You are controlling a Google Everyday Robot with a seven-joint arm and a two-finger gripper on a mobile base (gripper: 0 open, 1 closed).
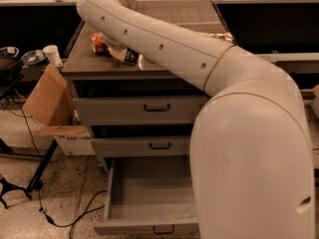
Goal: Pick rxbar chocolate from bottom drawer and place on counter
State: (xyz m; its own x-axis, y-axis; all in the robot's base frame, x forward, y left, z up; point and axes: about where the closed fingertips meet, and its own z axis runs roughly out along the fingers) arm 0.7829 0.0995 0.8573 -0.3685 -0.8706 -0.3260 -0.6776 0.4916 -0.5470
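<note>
My gripper is over the left front part of the counter, mostly hidden under my own arm. It is opening to let go of the rxbar chocolate, a small black bar with white print. The bar is tilted and resting on the counter top. The bottom drawer is pulled out below, and the part of its inside that shows is bare. My big white arm covers the right side of the drawer and of the cabinet.
An orange snack bag lies on the counter just left of the gripper. A gold-silver snack bag peeks out behind my arm at the right. The two upper drawers are closed. A cardboard box, a white cup and floor cables are to the left.
</note>
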